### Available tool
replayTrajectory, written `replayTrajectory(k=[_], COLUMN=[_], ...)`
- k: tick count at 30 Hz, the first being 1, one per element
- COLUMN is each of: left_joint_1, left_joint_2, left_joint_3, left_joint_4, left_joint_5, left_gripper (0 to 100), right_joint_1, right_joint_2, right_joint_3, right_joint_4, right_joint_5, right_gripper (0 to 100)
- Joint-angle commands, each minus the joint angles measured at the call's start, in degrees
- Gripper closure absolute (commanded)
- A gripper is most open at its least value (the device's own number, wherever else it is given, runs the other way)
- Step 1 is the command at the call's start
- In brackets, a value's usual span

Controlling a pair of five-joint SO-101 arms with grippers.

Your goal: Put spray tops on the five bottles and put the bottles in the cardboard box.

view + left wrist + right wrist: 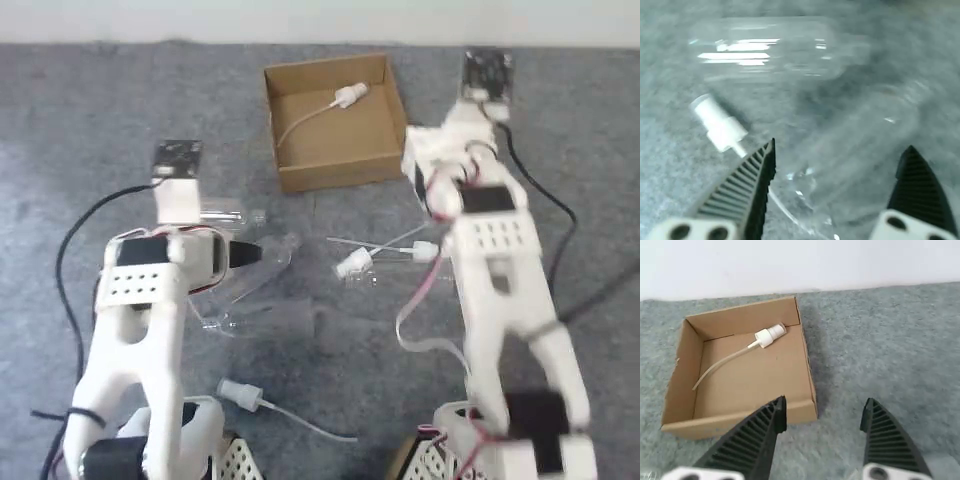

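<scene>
Left pincer: our left pincer [840, 147] is wide open and holds nothing.
Near bottle: a clear bottle [865, 127] lies on its side on the grey tabletop [120, 100], right below the gap between the two fingers.
Which way it lies: we think its long side runs slanted across the gap, not straight along it. It looks fuzzy, so we are not sure.
Far bottle: a second clear bottle [765, 47] lies on its side just past the near one.
Loose spray top: a white spray top [718, 125] lies flat on the tabletop, just beside one finger of the left pincer.
Right pincer: our right pincer [826, 407] is open too, and it is empty. It points at the cardboard box [684, 370], which sits near, just in front of it.
Inside the box: one boxed spray top [769, 335] lies there with its long thin tube. No bottle is in the box yet.
Middle tops: a middle spray top [355, 264] and its neighbour top [425, 250] lie between the arms, close to the right arm.
Who is nearer: the left arm is nearer the bottles. The right arm is nearer the middle tops and the box.
Next move, we think: the left pincer goes down and closes on the near bottle. It may need to turn first, so the fingers squeeze the thin way.
</scene>
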Motion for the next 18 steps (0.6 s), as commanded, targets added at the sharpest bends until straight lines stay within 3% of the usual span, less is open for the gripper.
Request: replayTrajectory(k=[1,7,14,18], left_joint_1=[-1.9,-2.9,-2.9,-2.9], left_joint_2=[-2.5,-2.4,-2.1,-2.1], left_joint_3=[1.5,2.5,2.5,2.5], left_joint_4=[-4.0,-4.4,-4.4,-4.4], left_joint_5=[1.6,1.7,1.7,1.7], left_gripper=[64,64,64,64], right_joint_1=[-1.5,-2.2,-3.0,-3.6], right_joint_2=[13.9,32.8,45.8,48.3], right_joint_3=[-17.1,-33.8,-42.6,-42.9], right_joint_4=[0.1,0.6,0.7,0.6], right_joint_5=[0.7,0.8,9.3,10.1], right_gripper=[77.5,77.8,94.4,95.7])
